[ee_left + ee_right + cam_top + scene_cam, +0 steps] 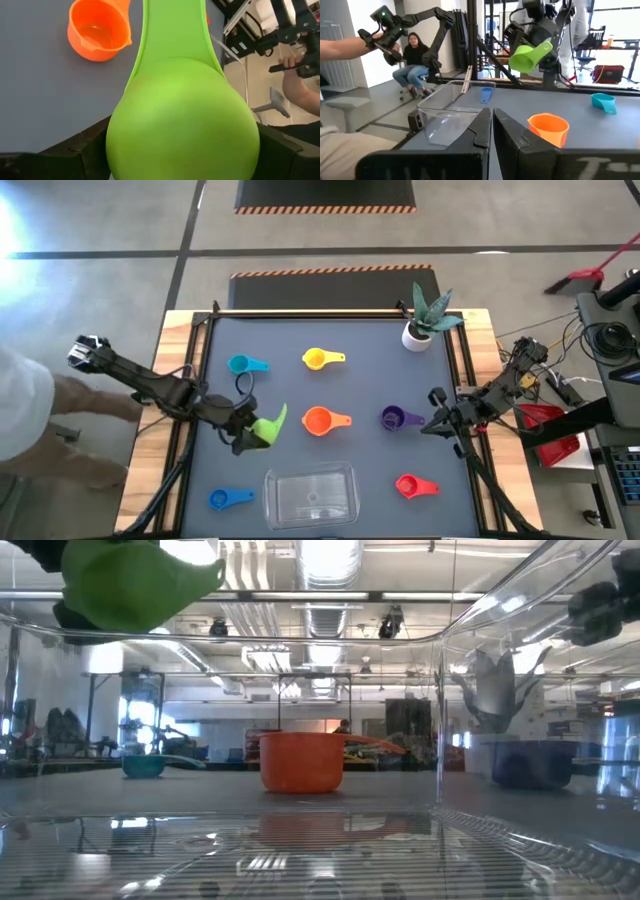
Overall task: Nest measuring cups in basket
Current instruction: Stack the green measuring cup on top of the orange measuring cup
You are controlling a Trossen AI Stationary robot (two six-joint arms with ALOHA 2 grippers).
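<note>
Carrying the green measuring cup [268, 426] clamped in its tool [250, 435] above the tabletop [370, 335], the left arm must next reach the empty clear basket [311, 493]; the right tool [436, 423] waits closed.

Left claw [252, 434] raised, gripping, right claw [432, 423] shut, idle

Green cup [182, 135] hides left pincer (wrist view)

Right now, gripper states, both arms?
Left gripper: closed on the green measuring cup, lifted off the table.
Right gripper: shut, holding nothing, beside the purple cup.
</note>
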